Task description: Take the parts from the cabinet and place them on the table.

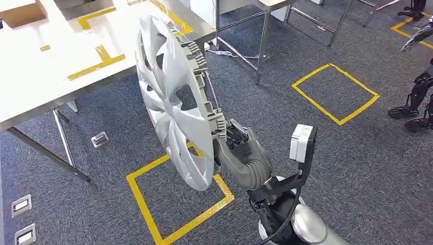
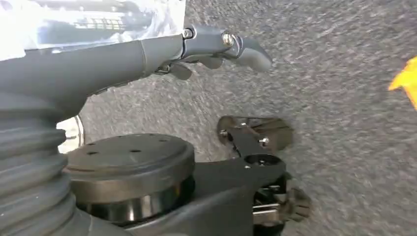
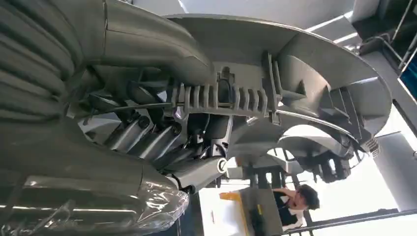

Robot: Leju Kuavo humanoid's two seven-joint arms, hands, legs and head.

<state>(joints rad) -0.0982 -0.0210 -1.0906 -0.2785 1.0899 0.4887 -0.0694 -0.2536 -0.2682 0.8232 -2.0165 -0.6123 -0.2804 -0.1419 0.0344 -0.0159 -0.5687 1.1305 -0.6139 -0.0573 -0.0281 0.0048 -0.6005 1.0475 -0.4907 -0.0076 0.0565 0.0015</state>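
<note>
The bench stood at left, marked with yellow tape. Beside its edge, the silver wheel cover hung upright over the carpet, the right hand clamping its rim. The left hand hung near the floor, fingers extended, holding nothing.

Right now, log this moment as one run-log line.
stage: carrying | right hand: grips hubcap rim, upright, above floor | left hand: holds nothing, over carpet | table: hubcap not yet placed
</note>
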